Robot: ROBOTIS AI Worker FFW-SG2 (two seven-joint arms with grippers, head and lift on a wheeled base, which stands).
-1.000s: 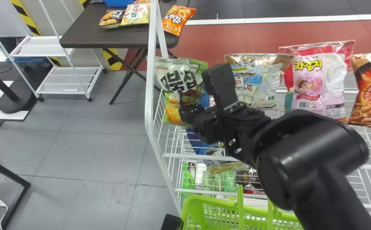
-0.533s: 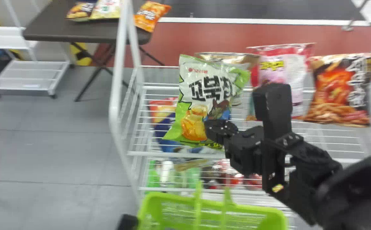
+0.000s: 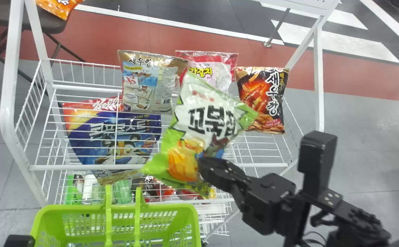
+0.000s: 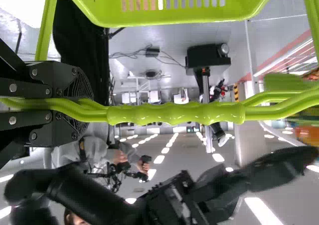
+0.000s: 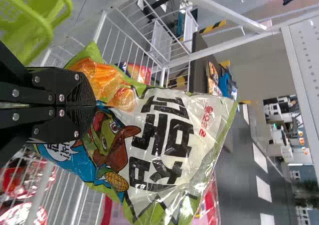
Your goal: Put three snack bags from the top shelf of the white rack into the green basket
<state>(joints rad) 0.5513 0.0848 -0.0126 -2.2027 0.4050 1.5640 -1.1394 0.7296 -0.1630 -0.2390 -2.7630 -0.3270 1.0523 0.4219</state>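
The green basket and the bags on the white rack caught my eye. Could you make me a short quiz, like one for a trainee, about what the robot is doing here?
1. Multiple choice: what does the right gripper hold? A) a drink can; B) a green-and-white snack bag; C) a cardboard box.
2. Fill in the blank: the left gripper is closed around the ____ of the green basket.
3. True or false: the bag in the right gripper is already inside the basket.

Key: 1. B. 2. handles. 3. False; it is held up in front of the white rack.
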